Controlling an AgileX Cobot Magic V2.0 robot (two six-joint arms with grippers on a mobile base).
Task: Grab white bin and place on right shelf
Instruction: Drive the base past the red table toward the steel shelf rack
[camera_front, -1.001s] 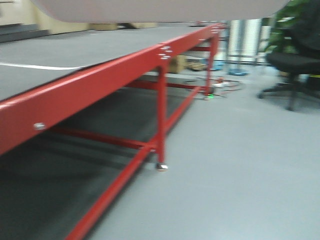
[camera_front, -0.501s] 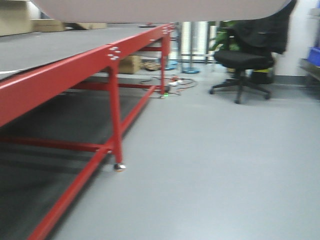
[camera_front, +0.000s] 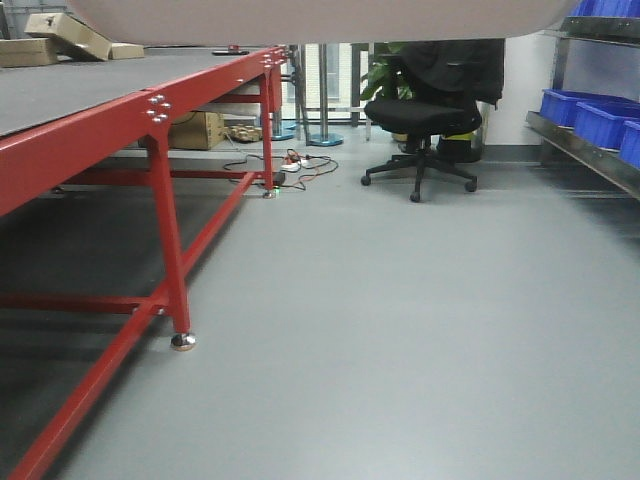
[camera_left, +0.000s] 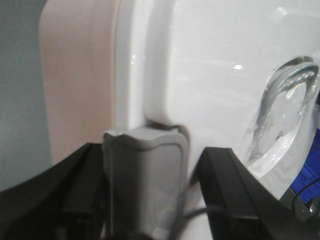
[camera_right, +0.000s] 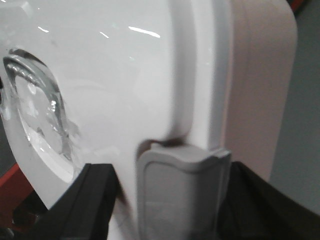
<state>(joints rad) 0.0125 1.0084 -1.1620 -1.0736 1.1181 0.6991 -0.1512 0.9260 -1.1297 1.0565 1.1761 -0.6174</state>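
The white bin (camera_front: 320, 20) hangs in the air and fills the top edge of the front view with its pinkish underside. In the left wrist view its glossy lid (camera_left: 210, 75) and clear recessed handle (camera_left: 285, 100) show, and my left gripper (camera_left: 150, 195) is shut on the bin, black fingers either side of a grey end latch (camera_left: 145, 175). My right gripper (camera_right: 175, 200) holds the other end of the white bin (camera_right: 125, 75) the same way, around its grey latch (camera_right: 180, 190). The right shelf (camera_front: 590, 150), shiny steel, runs along the far right.
Blue bins (camera_front: 590, 112) sit on the steel shelf. A red-framed table (camera_front: 100, 130) with a dark top and cardboard boxes (camera_front: 60, 35) stands at left, one leg (camera_front: 172, 260) close by. A black office chair (camera_front: 425, 115) and floor cables (camera_front: 290, 165) lie ahead.
The front view has swung to the right: the red table slid left, the chair moved toward the middle, and the steel shelf with blue bins came into sight. The bin stays at the top.
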